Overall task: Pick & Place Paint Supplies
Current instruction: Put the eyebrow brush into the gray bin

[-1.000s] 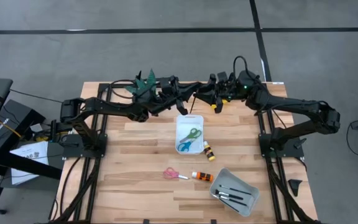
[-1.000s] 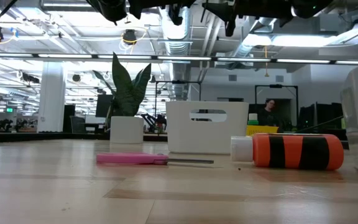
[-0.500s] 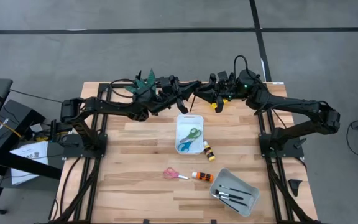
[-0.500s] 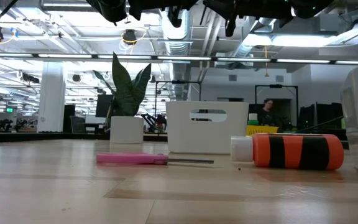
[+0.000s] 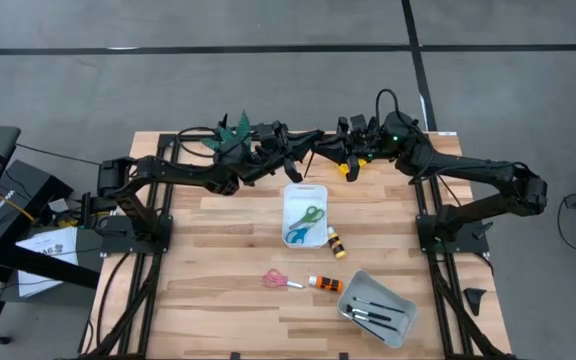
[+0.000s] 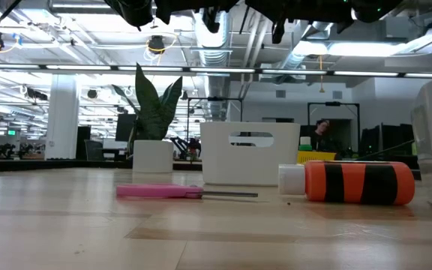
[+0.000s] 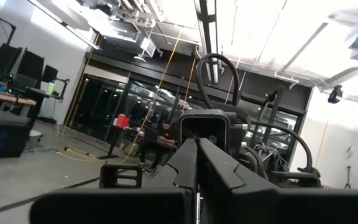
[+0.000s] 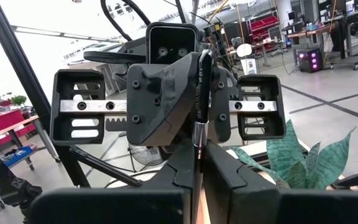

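High over the table's far middle, my two grippers meet tip to tip on a thin dark-handled brush (image 8: pixel 199 93). My left gripper (image 5: pixel 296 155) and my right gripper (image 5: pixel 318 150) are both shut on it. On the table, green and blue scissors lie in a white tray (image 5: pixel 305 190). Pink scissors (image 5: pixel 280 280) and an orange bottle (image 5: pixel 325 284) lie flat on the wood nearer the front edge. A small yellow-orange bottle (image 5: pixel 336 243) lies to the right of the tray. My left gripper pinches the brush's dark bristle end between its two fingers, coming level from the table's left, fingers across the brush. The brush hangs clear of the table. My right gripper pinches the same brush lower down, just past the metal ferrule (image 8: pixel 196 146), between its two fingers. It comes level from the table's right, fingers across the brush.
A grey tray (image 5: pixel 393 300) holding brushes sits at the front right. A green potted plant (image 5: pixel 233 133) stands at the far edge, close behind my left arm. Bare wood lies at the table's left half and front.
My right gripper has shut on the brush that my left gripper holds. Both arms have otherwise kept their place above the table's far middle.
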You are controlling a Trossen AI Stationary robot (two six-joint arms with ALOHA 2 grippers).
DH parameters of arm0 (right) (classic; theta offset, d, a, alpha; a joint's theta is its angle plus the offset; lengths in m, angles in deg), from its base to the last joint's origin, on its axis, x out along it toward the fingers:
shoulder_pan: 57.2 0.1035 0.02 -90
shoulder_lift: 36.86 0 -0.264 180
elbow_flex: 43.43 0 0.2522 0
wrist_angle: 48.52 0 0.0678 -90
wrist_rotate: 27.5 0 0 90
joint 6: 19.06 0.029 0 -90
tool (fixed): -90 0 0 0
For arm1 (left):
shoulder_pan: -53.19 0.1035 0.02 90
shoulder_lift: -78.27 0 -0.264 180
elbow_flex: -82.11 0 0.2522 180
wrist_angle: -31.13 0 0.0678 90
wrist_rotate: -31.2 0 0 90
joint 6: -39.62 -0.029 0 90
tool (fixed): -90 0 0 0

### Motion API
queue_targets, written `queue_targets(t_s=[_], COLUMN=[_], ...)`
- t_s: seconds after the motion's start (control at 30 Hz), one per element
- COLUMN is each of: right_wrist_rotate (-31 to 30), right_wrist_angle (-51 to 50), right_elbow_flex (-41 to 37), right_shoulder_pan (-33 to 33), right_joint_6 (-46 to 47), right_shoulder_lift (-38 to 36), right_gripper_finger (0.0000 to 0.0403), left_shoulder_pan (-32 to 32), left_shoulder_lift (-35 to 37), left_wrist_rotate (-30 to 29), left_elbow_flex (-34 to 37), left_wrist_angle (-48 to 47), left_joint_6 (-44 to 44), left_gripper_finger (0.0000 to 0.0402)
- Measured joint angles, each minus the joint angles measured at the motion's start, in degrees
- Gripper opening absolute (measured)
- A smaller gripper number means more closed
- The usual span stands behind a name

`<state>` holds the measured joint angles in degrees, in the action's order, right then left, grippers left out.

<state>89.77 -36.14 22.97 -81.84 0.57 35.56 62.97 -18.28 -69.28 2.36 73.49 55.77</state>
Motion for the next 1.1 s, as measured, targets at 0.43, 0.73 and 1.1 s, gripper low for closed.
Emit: queue_targets(t_s=[0.43,0.73,1.1], right_wrist_rotate=[-0.03,3.96,4.16], right_wrist_angle=[-3.24,-21.52,-49.39], right_elbow_flex=[0.0,0.02,0.02], right_shoulder_pan=[-3.58,-6.26,1.84], right_joint_6=[-0.35,-0.72,0.15], right_shoulder_lift=[-4.05,-7.24,-8.09], right_gripper_finger=[0.0007,0.0007,0.0008], left_shoulder_pan=[0.82,3.08,4.9], left_shoulder_lift=[4.65,16.59,27.26], left_wrist_rotate=[-0.07,-3.33,-4.73], left_elbow_flex=[2.52,8.79,17.5], left_wrist_angle=[-1.53,-9.0,-12.5], left_joint_6=[-2.39,-5.69,-5.29], left_gripper_finger=[0.0129,0.0167,0.0167])
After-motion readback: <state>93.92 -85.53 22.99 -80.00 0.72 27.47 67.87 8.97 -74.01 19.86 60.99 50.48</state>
